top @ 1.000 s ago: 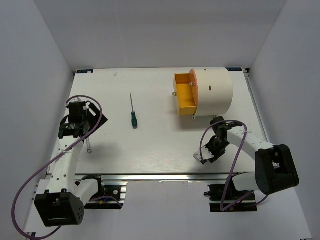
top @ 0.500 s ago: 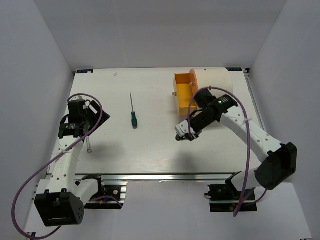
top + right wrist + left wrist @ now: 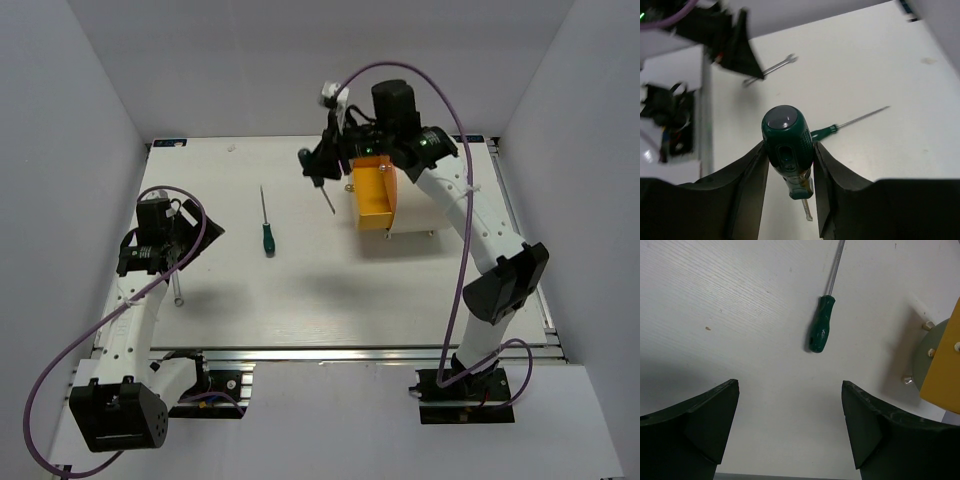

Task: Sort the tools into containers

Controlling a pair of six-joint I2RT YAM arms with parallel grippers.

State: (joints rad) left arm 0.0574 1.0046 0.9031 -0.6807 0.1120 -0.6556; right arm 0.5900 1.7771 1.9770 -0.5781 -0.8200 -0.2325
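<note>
The right claw [image 3: 789, 167] pinches a green screwdriver [image 3: 787, 137] up beside the orange drawer [image 3: 372, 195] — probably to drop it in — while the left claw [image 3: 790, 425] hangs wide, empty

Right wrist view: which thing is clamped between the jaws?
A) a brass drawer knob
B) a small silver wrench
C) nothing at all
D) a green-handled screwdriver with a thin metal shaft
D: the green-handled screwdriver with a thin metal shaft sits pinched in the right gripper, whose jaws press its handle from both sides; the small silver wrench lies loose on the white table.
</note>
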